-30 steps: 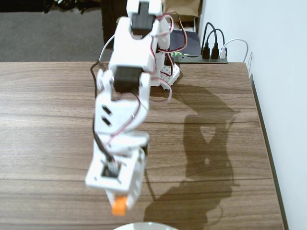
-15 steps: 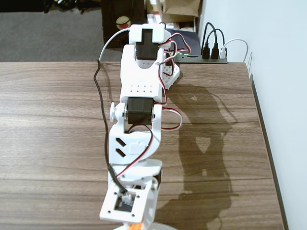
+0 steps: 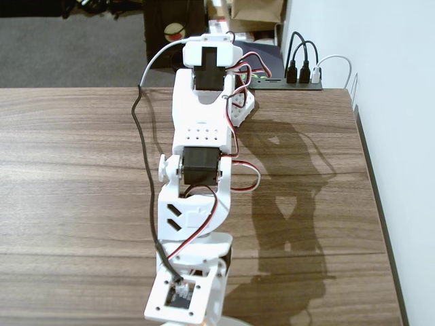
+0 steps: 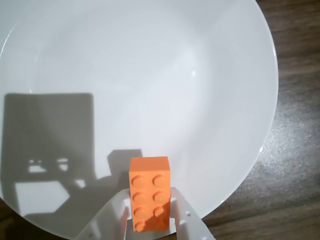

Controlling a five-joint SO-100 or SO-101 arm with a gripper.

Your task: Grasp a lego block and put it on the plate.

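dark wood-grain table (image 3: 75,176) fills the fixed view, with a white wall along the right and a black power strip (image 3: 304,76) with plugged-in cables at the far edge. the white arm (image 3: 197,170) stretches from its base at the back of the table toward the camera, red and black wires looping along its joints, and casts a sharp shadow on the wood to its right. its wrist block sits at the bottom edge of this view, where only a thin sliver of the plate (image 3: 231,323) shows beside it.

from the wrist view, the plate (image 4: 150,65) is round, plain and white, taking up most of the picture, with the arm's shadow lying across its lower left part. the gripper (image 4: 150,225) enters from the bottom edge, its two white fingers (image 4: 187,222) closed narrowly against the long sides of the lego block (image 4: 149,192). the orange brick sits studs-up between them, above the near part of the plate; whether it touches the plate cannot be told.
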